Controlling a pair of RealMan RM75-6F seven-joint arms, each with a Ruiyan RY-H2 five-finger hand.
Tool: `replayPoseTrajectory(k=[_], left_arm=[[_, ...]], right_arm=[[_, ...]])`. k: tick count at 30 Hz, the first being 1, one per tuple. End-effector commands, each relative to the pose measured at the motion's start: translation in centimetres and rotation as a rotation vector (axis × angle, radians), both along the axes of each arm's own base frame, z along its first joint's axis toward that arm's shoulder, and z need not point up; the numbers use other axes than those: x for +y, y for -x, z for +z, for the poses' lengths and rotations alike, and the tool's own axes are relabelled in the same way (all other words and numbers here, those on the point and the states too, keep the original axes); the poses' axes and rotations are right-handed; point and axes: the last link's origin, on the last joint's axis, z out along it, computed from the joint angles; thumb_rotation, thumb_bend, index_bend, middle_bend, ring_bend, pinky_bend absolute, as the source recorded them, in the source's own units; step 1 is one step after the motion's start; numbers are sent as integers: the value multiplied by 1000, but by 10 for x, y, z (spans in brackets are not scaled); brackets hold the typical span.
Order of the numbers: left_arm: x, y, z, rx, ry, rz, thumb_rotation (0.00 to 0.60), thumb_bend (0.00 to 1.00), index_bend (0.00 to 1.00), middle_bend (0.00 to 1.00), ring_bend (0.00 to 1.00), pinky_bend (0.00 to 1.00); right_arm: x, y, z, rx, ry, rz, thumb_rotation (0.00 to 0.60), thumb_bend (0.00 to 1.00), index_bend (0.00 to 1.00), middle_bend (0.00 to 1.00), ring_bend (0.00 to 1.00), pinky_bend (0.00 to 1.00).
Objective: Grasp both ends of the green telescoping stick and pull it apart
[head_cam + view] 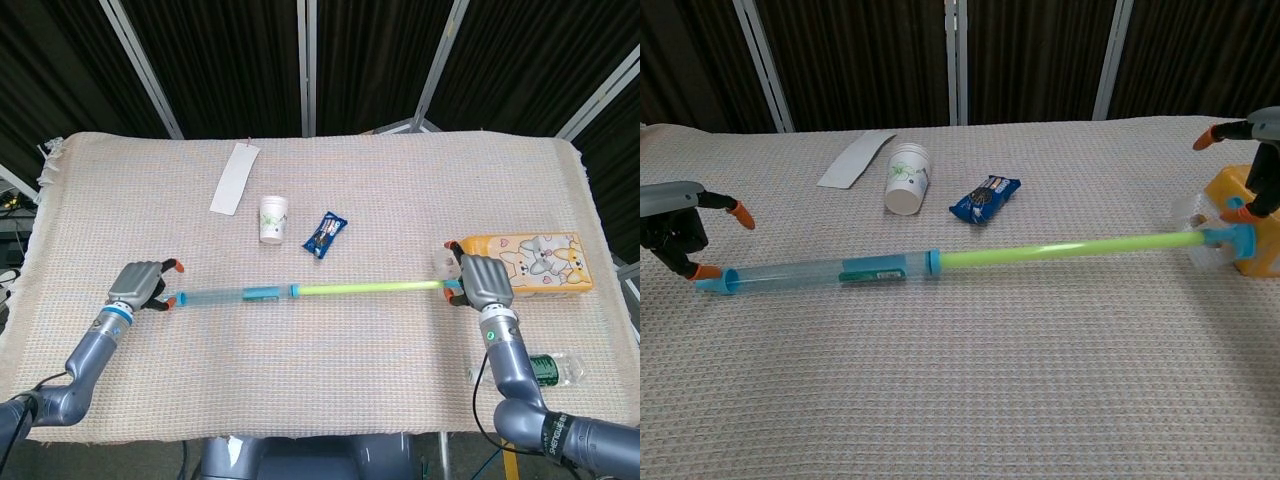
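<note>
The near half of the table [320, 400] is left bare cloth. The middle is barred from left to right by the extended stick [300, 291]. Beyond it, passage is narrowed by a paper cup [273, 219], a blue wrapper [325, 235] and a white card [235, 178]. The right edge is blocked by an orange box [530, 262] and a bottle [545, 370].

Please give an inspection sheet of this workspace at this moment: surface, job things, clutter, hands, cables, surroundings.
Surface: table under a woven beige cloth.
Job things: green telescoping stick is extended, its right end still above the cloth, clear tube at left, green rod at right.
Clutter: paper cup, blue snack packet, white paper strip, orange carton, plastic bottle.
Hands: left hand open at the tube end, fingers spread; right hand open at the rod end.
Cables: nothing seen on the table.
Surroundings: dark curtains, metal poles.
</note>
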Motion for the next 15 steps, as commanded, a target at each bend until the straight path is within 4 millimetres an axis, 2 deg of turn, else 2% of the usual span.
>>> replayPoseTrajectory(k=[1,6,12,15], left_arm=[[1,-1,7,-15,-22,-13,600,233,12,943,870,1000],[0,-5,21,-43,-68,-43,600,232,9,942,869,1000],[-12,-12,57,-86,-165,-109,600,228,8,934,869,1000],[-24,-12,76,-94,-224,-145,600,189,1,890,835,997]], right_arm=[[2,0,0,-2,-9,2,600,0,0,1000,1000,1000],[7,-3,5,-6,-12,17,600,0,0,1000,1000,1000],[28,-2,24,-22,43,87,600,0,0,1000,1000,1000],[43,6,37,-20,91,142,600,0,0,998,1000,1000]])
